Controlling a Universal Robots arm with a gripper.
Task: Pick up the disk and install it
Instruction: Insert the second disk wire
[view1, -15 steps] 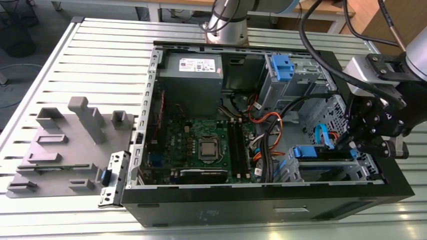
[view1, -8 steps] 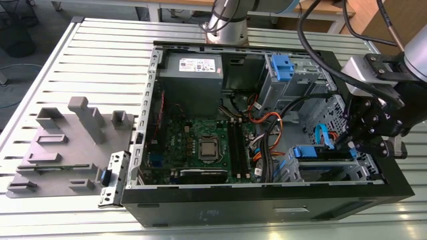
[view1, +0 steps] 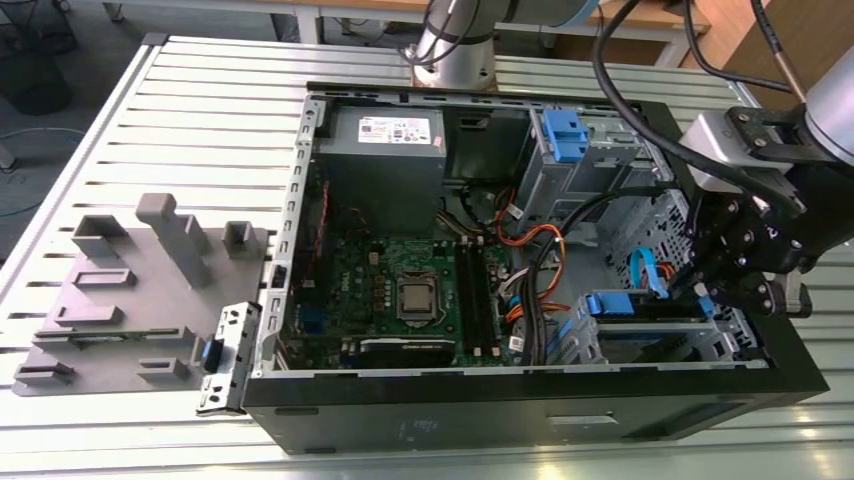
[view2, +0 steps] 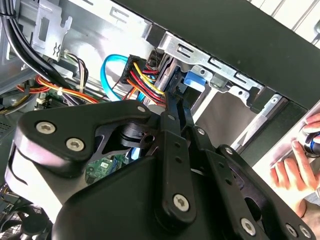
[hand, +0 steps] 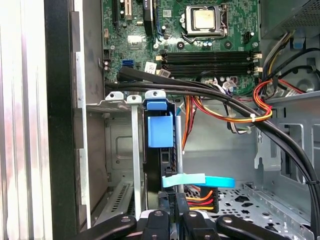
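The disk (view1: 627, 305) stands on edge in the drive cage at the front corner of the open computer case (view1: 534, 405), on the exterior view's right. Its blue bracket (hand: 160, 129) faces the motherboard. In the second wrist view the bracket (view2: 196, 81) sits just beyond my fingertips. My gripper (view1: 714, 298) reaches down into the cage at the disk's other end. Its fingers (view2: 172, 117) lie close together, shut, with their tips among the power cables. In the first wrist view the gripper (hand: 176, 219) lines up with the disk's edge. Whether the tips pinch the disk is hidden.
A light blue cable (hand: 200, 181) and red-yellow power wires (view2: 142, 80) crowd the cage. Black cables (hand: 210, 92) cross above it. A second blue bracket (view1: 563, 135) sits in the far bay. A grey fixture (view1: 134, 290) lies outside the case. A person's hand (view2: 292, 172) rests beyond the case wall.
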